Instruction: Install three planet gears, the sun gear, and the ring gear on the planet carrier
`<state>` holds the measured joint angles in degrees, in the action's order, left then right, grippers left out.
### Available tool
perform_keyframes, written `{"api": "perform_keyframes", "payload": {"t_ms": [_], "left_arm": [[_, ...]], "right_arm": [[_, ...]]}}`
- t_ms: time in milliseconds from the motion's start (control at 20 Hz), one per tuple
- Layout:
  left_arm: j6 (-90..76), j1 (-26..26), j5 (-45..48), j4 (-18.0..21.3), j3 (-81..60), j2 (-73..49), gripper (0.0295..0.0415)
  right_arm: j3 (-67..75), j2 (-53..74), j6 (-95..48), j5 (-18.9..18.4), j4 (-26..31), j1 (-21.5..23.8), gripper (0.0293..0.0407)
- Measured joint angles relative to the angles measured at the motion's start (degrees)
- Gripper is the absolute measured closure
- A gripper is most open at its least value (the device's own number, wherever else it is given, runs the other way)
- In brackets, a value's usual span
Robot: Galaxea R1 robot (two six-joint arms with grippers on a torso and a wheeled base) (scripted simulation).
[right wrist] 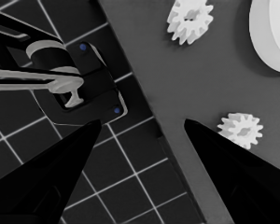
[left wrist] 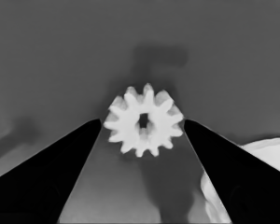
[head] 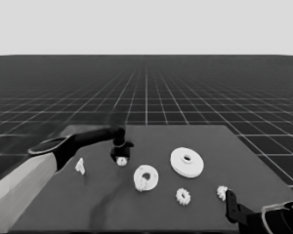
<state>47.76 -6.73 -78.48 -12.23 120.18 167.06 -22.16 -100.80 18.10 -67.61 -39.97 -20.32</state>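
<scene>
My left gripper (head: 121, 155) reaches over the table's middle left and stands open around a planet gear (head: 121, 161). In the left wrist view that gear (left wrist: 143, 120) lies flat on the table between the fingers (left wrist: 60, 163), a small gap on each side. The planet carrier, the smaller round part (head: 147, 176), lies just right of it, and a knobbly gear (head: 142, 185) seems to sit on its near rim. The ring gear, the larger round part (head: 186, 162), lies farther right. Two more gears (head: 183, 196) (head: 221, 191) lie near the front. My right gripper (head: 232, 204) waits open at the lower right corner.
A thin white piece (head: 80, 166) lies at the table's left, beside the left arm. The right wrist view shows two gears (right wrist: 190, 18) (right wrist: 241, 129), the larger round part's rim (right wrist: 270, 32), the table's edge and dark machinery (right wrist: 79, 93) past it.
</scene>
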Motion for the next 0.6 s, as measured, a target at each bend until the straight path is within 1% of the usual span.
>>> {"api": "perform_keyframes", "payload": {"t_ms": [300, 400, 450, 600], "left_arm": [[-0.99, -0.80, 0.82, -0.37, 1.99, 0.84, 0.0325], [-1.05, -0.79, 0.93, -0.46, 2.12, 0.80, 0.0394], [-1.06, -0.79, 0.93, -0.47, 2.14, 0.80, 0.0398], [-1.07, -0.79, 0.94, -0.48, 2.15, 0.81, 0.0398]], "right_arm": [[0.00, 0.00, 0.00, 0.00, 0.00, 0.00, 0.0315], [0.00, 0.00, 0.00, 0.00, 0.00, 0.00, 0.0315], [0.00, 0.00, 0.00, 0.00, 0.00, 0.00, 0.0315], [0.00, 0.00, 0.00, 0.00, 0.00, 0.00, 0.0315]]}}
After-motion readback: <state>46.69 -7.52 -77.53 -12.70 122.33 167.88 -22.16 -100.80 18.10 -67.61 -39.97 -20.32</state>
